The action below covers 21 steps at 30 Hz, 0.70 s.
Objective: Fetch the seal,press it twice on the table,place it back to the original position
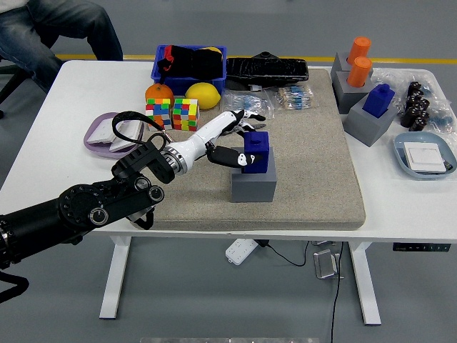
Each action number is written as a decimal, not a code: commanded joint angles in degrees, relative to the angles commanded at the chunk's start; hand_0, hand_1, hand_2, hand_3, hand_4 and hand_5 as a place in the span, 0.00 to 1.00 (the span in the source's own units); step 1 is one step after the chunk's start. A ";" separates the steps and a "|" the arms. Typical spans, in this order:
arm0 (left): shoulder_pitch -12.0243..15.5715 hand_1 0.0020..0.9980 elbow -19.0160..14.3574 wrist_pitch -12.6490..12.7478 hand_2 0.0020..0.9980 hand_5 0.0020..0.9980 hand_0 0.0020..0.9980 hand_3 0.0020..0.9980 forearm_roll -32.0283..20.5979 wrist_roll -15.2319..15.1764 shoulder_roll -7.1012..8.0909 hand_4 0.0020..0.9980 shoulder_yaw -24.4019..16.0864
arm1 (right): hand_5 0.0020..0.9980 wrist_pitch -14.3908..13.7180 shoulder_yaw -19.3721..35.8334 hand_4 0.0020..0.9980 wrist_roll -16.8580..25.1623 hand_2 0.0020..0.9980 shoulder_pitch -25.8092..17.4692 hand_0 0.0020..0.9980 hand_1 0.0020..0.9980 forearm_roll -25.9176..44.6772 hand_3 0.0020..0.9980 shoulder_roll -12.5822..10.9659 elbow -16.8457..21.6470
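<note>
Seal [255, 150], a blue block, sits upright in the grey holder [253, 183] near the middle of the tan mat [314, 157]. Reaching in from the left, the left hand [232, 139] has its white and black fingers [227, 155] wrapped around the seal's left side, thumb on the near face and the others on the far one. Two colourful cubes [173, 113], an orange [158, 92] and a lemon [202, 94] lie just beyond the wrist.
</note>
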 joint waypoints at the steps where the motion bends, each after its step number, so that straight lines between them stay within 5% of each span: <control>1: -0.04 0.45 0.07 0.05 0.42 0.00 0.77 0.83 0.15 -0.04 -0.04 0.61 0.05 | 0.46 0.01 -0.08 0.83 -0.01 0.77 0.05 0.93 0.77 0.02 0.78 -0.02 0.00; 21: -0.87 0.45 -0.01 0.17 0.42 0.00 0.77 0.83 0.72 0.00 -0.23 0.61 1.19 | 0.46 -0.01 -0.42 0.83 0.00 0.77 -0.01 0.93 0.77 -0.03 0.78 -0.24 -0.01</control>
